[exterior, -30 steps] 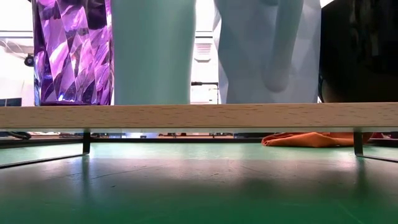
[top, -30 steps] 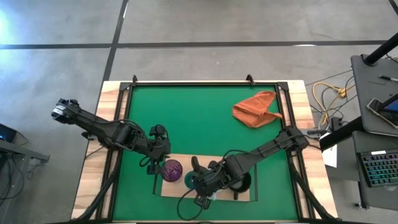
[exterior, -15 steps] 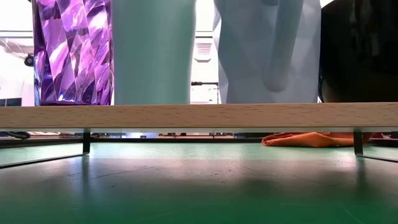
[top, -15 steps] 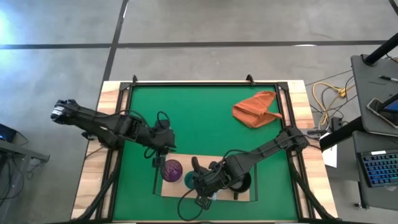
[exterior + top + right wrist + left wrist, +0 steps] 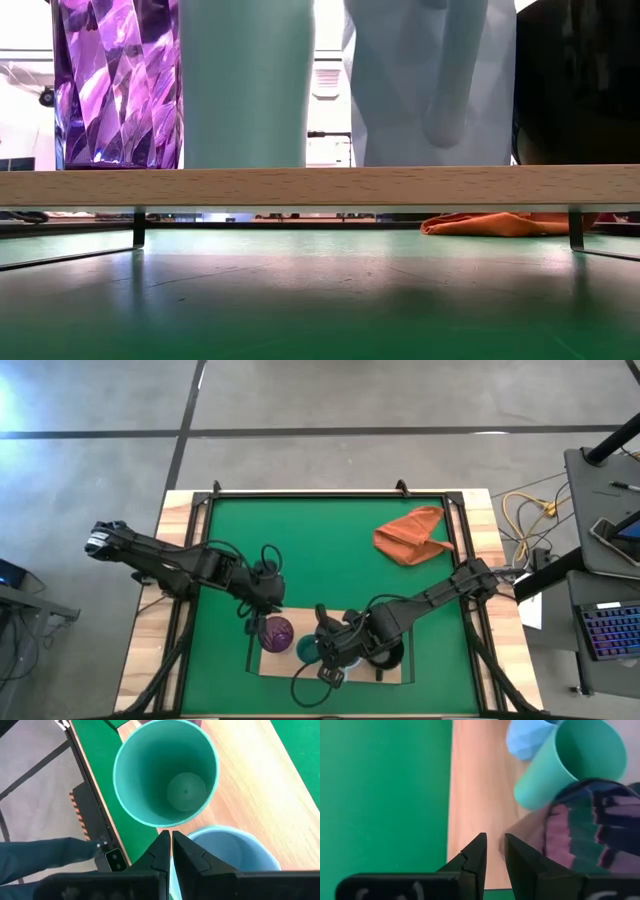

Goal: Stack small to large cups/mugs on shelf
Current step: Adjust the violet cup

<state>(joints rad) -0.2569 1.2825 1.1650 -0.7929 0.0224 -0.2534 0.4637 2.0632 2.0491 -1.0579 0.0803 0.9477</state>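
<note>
The light-wood shelf stands on the green mat near the table's near edge. On it, left to right in the low view, stand the purple tumbler, the pale teal cup, the light blue mug and the black mug, each upright on its base. My left gripper is almost shut and empty, at the shelf's left far corner beside the tumbler. My right gripper is shut, pointing down above the gap between the teal cup and the blue mug.
An orange-red cloth lies crumpled at the far right of the green mat. The shelf board rests on thin black uprights. The mat's far and left parts hold nothing else.
My left gripper has shifted a little beside the tumbler, toward the table's right side. My right gripper has shifted slightly toward the far side over the shelf. The cups have stayed where they were.
</note>
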